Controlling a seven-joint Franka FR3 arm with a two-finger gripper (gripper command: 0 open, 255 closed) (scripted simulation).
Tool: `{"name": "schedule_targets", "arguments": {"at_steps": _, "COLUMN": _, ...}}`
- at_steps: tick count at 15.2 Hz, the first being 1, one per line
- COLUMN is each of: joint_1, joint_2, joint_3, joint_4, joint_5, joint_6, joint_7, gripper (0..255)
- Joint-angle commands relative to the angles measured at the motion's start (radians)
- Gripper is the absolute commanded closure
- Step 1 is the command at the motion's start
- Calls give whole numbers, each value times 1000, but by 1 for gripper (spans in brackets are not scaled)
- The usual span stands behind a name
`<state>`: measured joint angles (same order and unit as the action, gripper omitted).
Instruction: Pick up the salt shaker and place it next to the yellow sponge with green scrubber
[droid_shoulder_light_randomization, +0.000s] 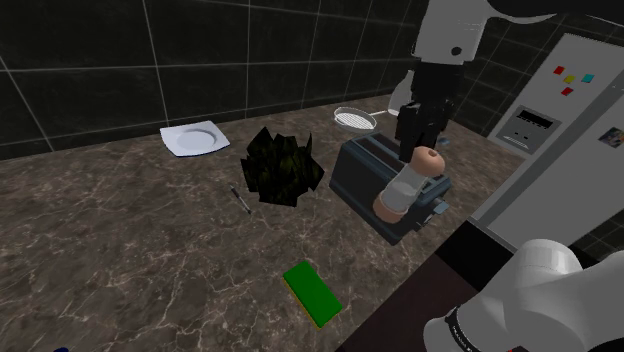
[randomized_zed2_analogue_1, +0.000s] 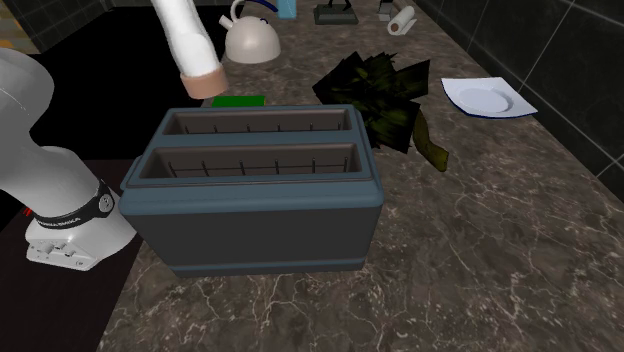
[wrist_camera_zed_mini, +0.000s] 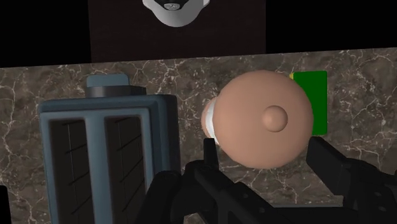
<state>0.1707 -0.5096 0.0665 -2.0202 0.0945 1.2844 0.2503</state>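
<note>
The salt shaker (droid_shoulder_light_randomization: 408, 184), a pale cylinder with tan end caps, hangs tilted in the air over the near end of the blue-grey toaster (droid_shoulder_light_randomization: 385, 190). My gripper (droid_shoulder_light_randomization: 420, 135) is shut on its upper end. In the wrist view the two fingers clasp the round tan cap (wrist_camera_zed_mini: 264, 118) from both sides. The sponge (droid_shoulder_light_randomization: 312, 293) lies flat on the counter, green on top, with a thin yellow edge (wrist_camera_zed_mini: 291, 77); it is in front of the toaster, towards the counter's near edge. In the second exterior view the shaker (randomized_zed2_analogue_1: 190, 45) slants above the toaster's far corner, with the sponge (randomized_zed2_analogue_1: 238, 100) beyond it.
A dark crumpled leafy heap (droid_shoulder_light_randomization: 283, 165) sits at the shoulder view's left of the toaster, with a white plate (droid_shoulder_light_randomization: 193, 138) behind it and a thin utensil (droid_shoulder_light_randomization: 241, 200) beside it. A mesh strainer (droid_shoulder_light_randomization: 355, 118) stands by the wall. A kettle (randomized_zed2_analogue_1: 250, 40) is beyond the sponge.
</note>
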Motion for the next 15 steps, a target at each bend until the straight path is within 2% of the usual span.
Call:
{"name": "schedule_targets", "arguments": {"at_steps": 1, "joint_1": 0, "joint_2": -9, "joint_3": 0, "joint_4": -34, "joint_5": 0, "joint_6": 25, "joint_7": -2, "gripper": 255}}
{"name": "schedule_targets", "arguments": {"at_steps": 15, "joint_1": 1, "joint_2": -44, "joint_3": 7, "joint_4": -251, "joint_5": 4, "joint_6": 207, "joint_7": -15, "gripper": 255}}
